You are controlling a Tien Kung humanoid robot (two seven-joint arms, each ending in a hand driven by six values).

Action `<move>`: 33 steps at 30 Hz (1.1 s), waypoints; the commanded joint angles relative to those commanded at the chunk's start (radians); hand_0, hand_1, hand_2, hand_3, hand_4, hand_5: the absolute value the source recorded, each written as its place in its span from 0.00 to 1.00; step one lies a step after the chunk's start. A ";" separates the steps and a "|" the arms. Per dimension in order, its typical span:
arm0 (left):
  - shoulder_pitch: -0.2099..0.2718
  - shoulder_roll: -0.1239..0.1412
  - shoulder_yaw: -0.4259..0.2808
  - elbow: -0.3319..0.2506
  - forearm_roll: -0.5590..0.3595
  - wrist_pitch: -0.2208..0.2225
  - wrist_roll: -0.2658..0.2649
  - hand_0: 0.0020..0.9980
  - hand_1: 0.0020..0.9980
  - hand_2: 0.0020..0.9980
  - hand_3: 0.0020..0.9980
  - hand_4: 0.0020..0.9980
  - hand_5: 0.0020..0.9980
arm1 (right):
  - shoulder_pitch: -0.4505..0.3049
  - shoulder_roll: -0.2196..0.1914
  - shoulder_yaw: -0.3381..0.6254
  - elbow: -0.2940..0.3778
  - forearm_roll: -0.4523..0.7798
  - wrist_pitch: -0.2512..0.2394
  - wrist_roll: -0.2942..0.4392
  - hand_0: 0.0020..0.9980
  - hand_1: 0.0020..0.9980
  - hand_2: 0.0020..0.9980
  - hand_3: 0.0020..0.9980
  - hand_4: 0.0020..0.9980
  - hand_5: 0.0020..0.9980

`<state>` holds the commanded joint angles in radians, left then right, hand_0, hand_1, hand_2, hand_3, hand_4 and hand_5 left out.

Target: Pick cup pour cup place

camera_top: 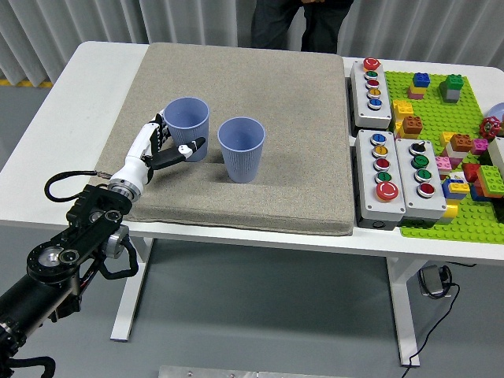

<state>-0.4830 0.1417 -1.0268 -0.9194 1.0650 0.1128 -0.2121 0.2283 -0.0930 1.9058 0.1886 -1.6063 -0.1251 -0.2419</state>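
Note:
Two blue ribbed cups stand upright on a grey mat [276, 110]. The left cup [189, 126] is at the mat's left middle. The right cup [242, 148] stands just right of it and slightly nearer. My left hand [172, 140] reaches in from the lower left. Its fingers are spread around the left cup's left side, with the thumb [189, 149] at the cup's front base. I cannot tell whether they press on it. The cup rests on the mat. The right arm is out of view.
Three grey button boxes [372, 83] [382, 176] [425, 177] stand right of the mat. A green baseplate [441, 118] with loose bricks lies at the far right. A person in dark clothing [303, 24] stands at the far side.

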 joint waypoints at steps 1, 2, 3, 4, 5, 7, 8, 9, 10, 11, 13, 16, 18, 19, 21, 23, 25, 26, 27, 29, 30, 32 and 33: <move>-0.001 0.000 0.002 0.001 -0.001 0.000 0.000 0.96 0.95 1.00 1.00 0.87 0.20 | 0.000 0.000 0.000 0.000 0.000 0.000 0.000 0.70 0.63 0.59 0.59 0.00 0.25; -0.003 0.001 0.005 0.002 -0.003 0.000 0.000 0.96 0.95 1.00 1.00 0.87 0.20 | 0.000 0.000 0.001 0.000 -0.001 0.000 0.000 0.70 0.63 0.59 0.59 0.00 0.25; -0.006 0.001 0.009 0.006 -0.005 0.001 0.000 0.96 0.95 1.00 1.00 0.87 0.21 | 0.000 0.000 0.001 0.000 -0.002 0.000 0.000 0.70 0.63 0.59 0.59 0.00 0.25; -0.008 0.001 0.011 0.007 -0.007 0.001 0.000 0.96 0.95 1.00 1.00 0.87 0.21 | 0.000 0.000 0.001 0.000 -0.002 0.000 0.000 0.70 0.63 0.59 0.59 0.00 0.25; -0.010 0.001 0.012 0.011 -0.008 0.001 0.000 0.96 0.95 1.00 1.00 0.87 0.21 | 0.000 0.000 0.001 0.000 -0.003 0.001 0.000 0.70 0.63 0.59 0.59 0.00 0.25; -0.012 0.002 0.013 0.018 -0.014 0.001 -0.001 0.96 0.95 1.00 1.00 0.87 0.21 | -0.001 0.000 0.001 0.000 -0.004 0.001 0.000 0.70 0.63 0.59 0.59 0.00 0.25; -0.014 0.002 0.014 0.021 -0.015 0.001 -0.001 0.96 0.95 1.00 1.00 0.87 0.21 | -0.001 0.000 0.001 0.000 -0.002 0.000 0.000 0.70 0.63 0.59 0.59 0.00 0.25; -0.015 0.002 0.015 0.023 -0.016 0.001 -0.001 0.96 0.95 1.00 1.00 0.88 0.21 | -0.001 0.000 0.000 0.000 -0.001 0.000 0.000 0.70 0.63 0.59 0.59 0.00 0.25; -0.017 0.002 0.016 0.025 -0.017 0.001 -0.001 0.96 0.95 1.00 1.00 0.88 0.21 | -0.001 0.000 0.000 0.000 -0.001 0.000 0.000 0.70 0.63 0.59 0.59 0.00 0.25; -0.018 0.002 0.017 0.026 -0.018 0.001 -0.001 0.96 0.95 1.00 1.00 0.88 0.21 | -0.001 0.000 0.000 0.000 -0.001 0.000 0.000 0.70 0.63 0.59 0.59 0.00 0.25; -0.024 0.001 0.020 0.031 -0.020 0.002 -0.001 0.96 0.95 1.00 1.00 0.88 0.21 | -0.001 0.000 0.000 0.000 0.000 0.000 0.000 0.70 0.63 0.59 0.59 0.00 0.25; -0.028 0.000 0.024 0.035 -0.021 0.002 -0.001 0.96 0.95 1.00 1.00 0.88 0.22 | -0.001 0.000 -0.001 0.001 0.001 0.000 0.000 0.70 0.63 0.59 0.59 0.00 0.25; -0.030 -0.001 0.026 0.040 -0.023 0.002 -0.001 0.96 0.95 1.00 1.00 0.88 0.22 | -0.002 0.000 0.000 0.001 0.000 0.000 0.000 0.70 0.63 0.59 0.59 0.00 0.25; -0.030 -0.002 0.027 0.041 -0.024 0.002 -0.001 0.96 0.95 1.00 1.00 0.88 0.22 | -0.002 0.000 0.000 0.001 0.000 0.000 0.000 0.70 0.63 0.59 0.59 0.00 0.25; -0.030 -0.003 0.029 0.044 -0.026 0.002 -0.001 0.96 0.95 1.00 1.00 0.88 0.22 | -0.003 0.000 -0.001 0.001 -0.001 0.001 -0.001 0.70 0.63 0.59 0.59 0.00 0.25; -0.032 -0.005 0.030 0.048 -0.028 0.002 -0.002 0.96 0.95 1.00 1.00 0.88 0.22 | -0.005 0.000 -0.001 0.001 -0.003 0.001 -0.001 0.70 0.63 0.59 0.59 0.00 0.25; -0.033 -0.006 0.031 0.051 -0.029 0.002 -0.002 0.96 0.95 1.00 1.00 0.88 0.22 | -0.006 0.000 0.000 0.001 -0.004 0.001 -0.001 0.70 0.63 0.59 0.59 0.00 0.25; -0.034 -0.007 0.030 0.053 -0.030 0.002 -0.002 0.96 0.95 1.00 1.00 0.88 0.22 | -0.006 0.000 0.000 0.001 -0.005 0.001 -0.001 0.70 0.63 0.59 0.59 0.00 0.25; -0.036 -0.007 0.031 0.054 -0.031 0.002 -0.002 0.96 0.95 1.00 1.00 0.88 0.22 | -0.005 0.000 0.000 0.001 -0.005 0.001 -0.001 0.70 0.63 0.59 0.59 0.00 0.25; -0.040 -0.007 0.032 0.058 -0.030 0.001 0.000 0.96 0.95 1.00 1.00 0.88 0.22 | -0.004 0.000 -0.001 0.001 -0.003 0.001 -0.001 0.70 0.63 0.59 0.59 0.00 0.25; -0.041 -0.006 0.032 0.059 -0.030 0.001 0.000 0.96 0.95 1.00 1.00 0.88 0.22 | -0.004 0.000 -0.001 0.001 -0.002 0.001 -0.001 0.70 0.63 0.59 0.59 0.00 0.25; -0.047 -0.004 0.033 0.061 -0.033 0.001 0.001 0.96 0.95 1.00 1.00 0.88 0.22 | -0.001 0.000 -0.001 0.001 -0.001 0.001 -0.001 0.70 0.63 0.59 0.59 0.00 0.25; -0.049 -0.003 0.034 0.062 -0.032 0.001 0.001 0.96 0.95 1.00 1.00 0.88 0.23 | -0.001 -0.001 -0.002 0.000 0.001 0.000 -0.001 0.70 0.63 0.59 0.59 0.00 0.25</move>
<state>-0.5324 0.1385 -0.9923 -0.8578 1.0327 0.1139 -0.2108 0.2272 -0.0936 1.9037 0.1890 -1.6054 -0.1248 -0.2427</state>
